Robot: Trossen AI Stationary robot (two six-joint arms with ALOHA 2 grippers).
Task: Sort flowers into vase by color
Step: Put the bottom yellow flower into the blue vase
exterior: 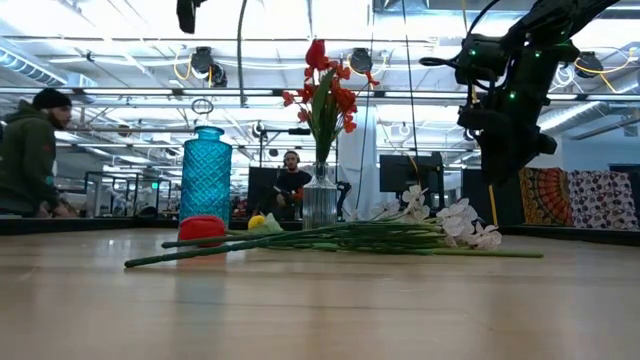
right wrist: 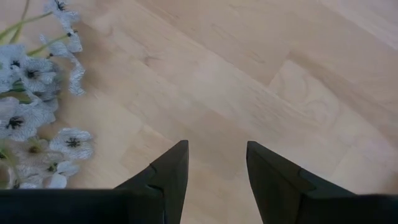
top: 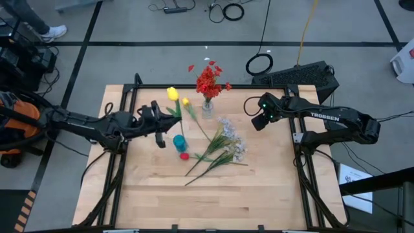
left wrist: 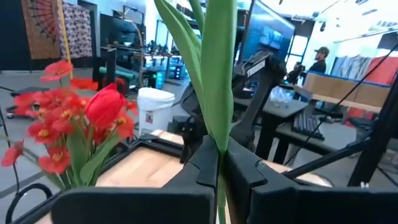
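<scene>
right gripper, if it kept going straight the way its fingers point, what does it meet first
Most likely the bare wooden table. The right gripper is open and points down at empty boards, with the white flowers off to one side of its line. How far above the table it hangs is unclear.

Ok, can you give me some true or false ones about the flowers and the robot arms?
1. The left gripper is shut on a green flower stem. True.
2. The red flowers lie flat on the table. False: they stand upright in a clear vase.
3. The right gripper holds a white flower. False: its fingers are open and empty above bare wood, with the white flowers off to one side.
4. A blue vase stands on the table. True.
5. The white flowers are already in a vase. False: they lie on the table.
</scene>
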